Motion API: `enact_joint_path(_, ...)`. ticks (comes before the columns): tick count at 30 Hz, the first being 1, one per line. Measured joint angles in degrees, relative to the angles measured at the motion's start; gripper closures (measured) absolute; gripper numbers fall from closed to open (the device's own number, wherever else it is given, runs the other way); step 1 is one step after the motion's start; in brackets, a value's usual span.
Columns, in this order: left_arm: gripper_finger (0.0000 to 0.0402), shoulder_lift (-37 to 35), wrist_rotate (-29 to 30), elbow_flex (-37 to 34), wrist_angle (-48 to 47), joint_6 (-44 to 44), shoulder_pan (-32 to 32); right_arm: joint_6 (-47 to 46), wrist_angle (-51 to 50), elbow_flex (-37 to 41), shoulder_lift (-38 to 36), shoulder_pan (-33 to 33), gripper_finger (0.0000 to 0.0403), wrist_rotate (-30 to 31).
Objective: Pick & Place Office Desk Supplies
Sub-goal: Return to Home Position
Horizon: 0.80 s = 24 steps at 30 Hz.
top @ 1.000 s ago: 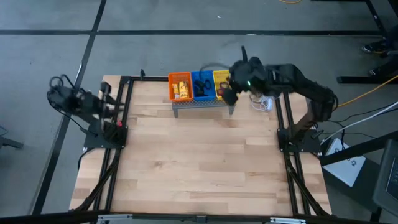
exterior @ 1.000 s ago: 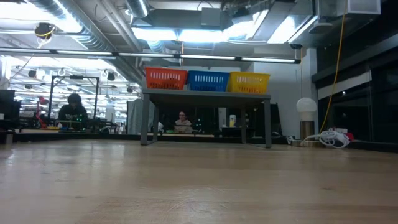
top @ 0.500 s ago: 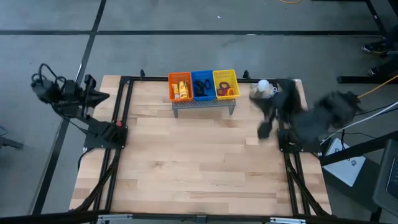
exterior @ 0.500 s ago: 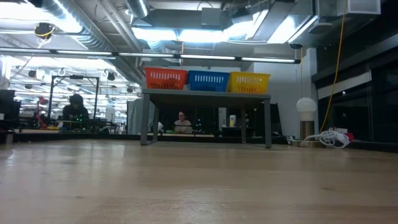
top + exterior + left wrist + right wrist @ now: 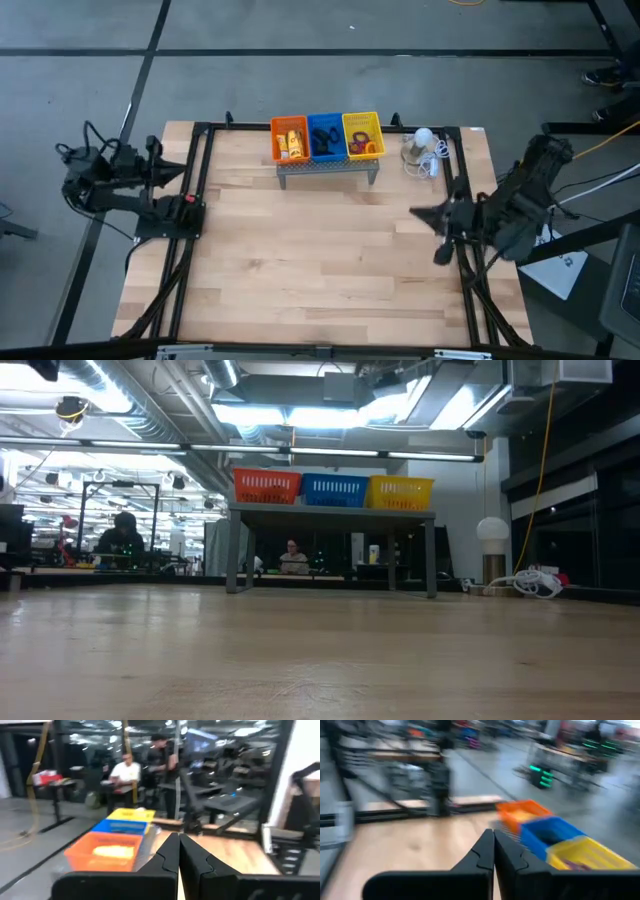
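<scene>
So the wooden table (image 5: 300, 260) is bare across the middle and both arms are out at its sides. The left gripper (image 5: 178, 845) sits off the left edge with its fingers pressed together on nothing. The right gripper (image 5: 493, 840) hangs over the right rail, also pinched closed and empty.

The job looks basically done, and what's left is parking the arms. I'd fold each one straight back along its own side and keep it high. The right arm shouldn't swing toward the back corner.

The grey shelf (image 5: 327, 168) stands at the far edge, carrying the orange basket (image 5: 277, 141), blue basket (image 5: 324, 122) and yellow basket (image 5: 361, 119) side by side. The supplies are inside them:
- yellow-orange packets (image 5: 292, 143) in the orange one
- black clips (image 5: 323, 138) in the blue one
- thin loops (image 5: 366, 146) in the yellow one

The only real snag risk is the white bulb (image 5: 423, 138) and its cord (image 5: 430, 165), just beside the shelf on the right arm's side. A couple of people (image 5: 120, 535) are in the room way behind the table, not near anything.
</scene>
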<state>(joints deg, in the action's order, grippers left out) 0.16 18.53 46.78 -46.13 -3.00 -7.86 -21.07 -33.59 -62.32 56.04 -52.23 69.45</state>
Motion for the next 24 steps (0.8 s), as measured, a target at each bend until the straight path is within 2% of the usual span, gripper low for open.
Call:
enact_joint_path(2,0.04,0.0,-4.2,-2.1,3.6,0.7,1.8,14.1,17.8,7.5,-3.6,-0.3,0.0401,-8.5)
enact_joint_path(4,0.0398,-0.1,-7.5,-4.5,6.7,0.7,3.6,28.4,35.2,15.1,-6.9,0.5,0.0401,-24.4)
enact_joint_path(5,0.0397,-0.1,-8.3,-5.7,7.9,0.7,4.3,34.4,41.7,18.3,-8.3,1.2,0.0401,-32.4)
enact_joint_path(6,0.0397,-0.1,-8.9,-6.9,8.9,0.5,4.9,38.8,47.1,21.5,-9.8,1.9,0.0401,-38.0)
enact_joint_path(7,0.0397,-0.1,-9.5,-8.2,9.5,0.1,5.5,40.8,50.1,24.6,-11.3,2.4,0.0401,-40.4)
enact_joint_path(9,0.0396,-0.1,-11.0,-10.9,10.2,-0.9,6.2,40.5,51.8,30.7,-14.5,3.4,0.0399,-38.9)
enact_joint_path(11,0.0396,-0.1,-14.1,-13.6,12.1,-1.6,6.7,36.3,55.4,37.3,-17.2,4.5,0.0395,-36.7)
enact_joint_path(13,0.0396,-0.1,-16.4,-16.5,15.8,-1.8,6.9,32.2,62.1,43.7,-18.6,5.6,0.0389,-37.2)
enact_joint_path(17,0.0396,-0.2,-16.7,-22.2,23.5,0.6,6.9,28.6,73.2,53.9,-19.2,5.9,0.0383,-39.9)
enact_joint_path(20,0.0396,-0.2,-16.6,-24.7,26.6,1.3,6.9,29.2,79.5,58.3,-19.3,5.7,0.0382,-39.8)
enact_joint_path(24,0.0396,-0.1,-15.1,-26.2,26.9,1.3,6.8,30.0,80.2,59.8,-19.3,5.7,0.0381,-32.2)
